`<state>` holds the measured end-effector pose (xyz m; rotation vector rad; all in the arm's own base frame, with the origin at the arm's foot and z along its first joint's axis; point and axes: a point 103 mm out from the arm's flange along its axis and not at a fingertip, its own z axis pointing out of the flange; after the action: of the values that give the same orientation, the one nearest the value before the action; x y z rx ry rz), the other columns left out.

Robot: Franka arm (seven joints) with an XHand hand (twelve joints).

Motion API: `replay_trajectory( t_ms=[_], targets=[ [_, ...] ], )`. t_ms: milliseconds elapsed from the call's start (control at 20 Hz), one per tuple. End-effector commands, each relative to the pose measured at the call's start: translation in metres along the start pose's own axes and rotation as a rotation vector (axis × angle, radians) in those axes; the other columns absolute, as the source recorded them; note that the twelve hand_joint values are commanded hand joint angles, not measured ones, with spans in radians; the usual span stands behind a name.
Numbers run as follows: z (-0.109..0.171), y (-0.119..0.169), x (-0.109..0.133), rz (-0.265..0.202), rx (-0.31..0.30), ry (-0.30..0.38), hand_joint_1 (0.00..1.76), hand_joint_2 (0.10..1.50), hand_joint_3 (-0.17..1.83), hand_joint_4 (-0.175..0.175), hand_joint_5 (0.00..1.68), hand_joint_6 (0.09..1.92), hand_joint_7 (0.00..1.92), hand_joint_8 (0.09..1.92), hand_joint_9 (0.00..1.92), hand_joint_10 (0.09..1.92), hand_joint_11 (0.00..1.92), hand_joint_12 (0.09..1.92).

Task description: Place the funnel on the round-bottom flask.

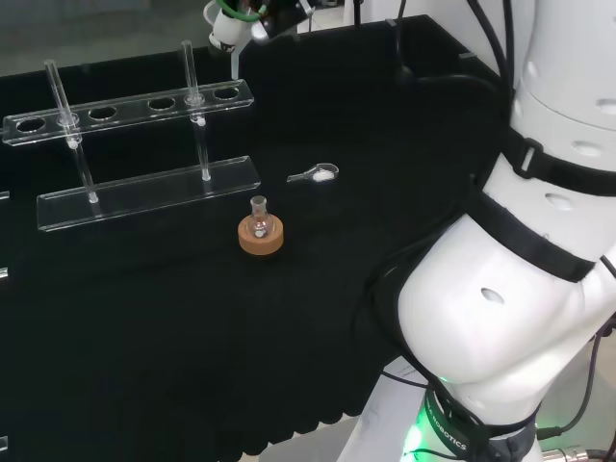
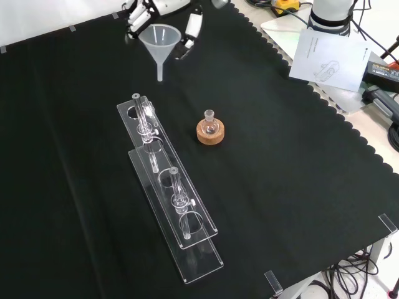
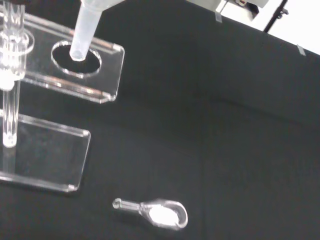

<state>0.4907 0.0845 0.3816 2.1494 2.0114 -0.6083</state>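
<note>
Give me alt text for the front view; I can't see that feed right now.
At the top, the robot hand holds a clear funnel upright above the black cloth, apart from the small round-bottom flask on its cork ring near the middle. A clear test-tube rack with two tubes stands to the flask's left.

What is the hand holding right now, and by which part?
The hand holds the clear funnel by the rim of its cone, fingers curled at either side, stem pointing down above the cloth.

The cloth (image 2: 280,187) looked matt black; the rack (image 2: 168,187) was glossy clear plastic, the funnel (image 2: 160,38) smooth and translucent, the flask (image 2: 210,124) clear glass on cork-like stand (image 2: 211,134)
</note>
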Motion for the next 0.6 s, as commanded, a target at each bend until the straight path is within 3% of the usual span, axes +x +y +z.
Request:
replay_trajectory(
  t_ms=[50,600],
  targets=[
    [0.013,-0.046,0.004,0.044,0.028,-0.027,0.74,0.82,0.52,-0.062,0.67,0.68,0.76,0.82,1.16,0.64,0.7,1.18],
    [0.051,-0.08,0.018,0.06,0.087,-0.056,0.76,0.81,0.52,-0.064,0.67,0.7,0.75,0.82,1.14,0.64,0.71,1.18]
  ],
)
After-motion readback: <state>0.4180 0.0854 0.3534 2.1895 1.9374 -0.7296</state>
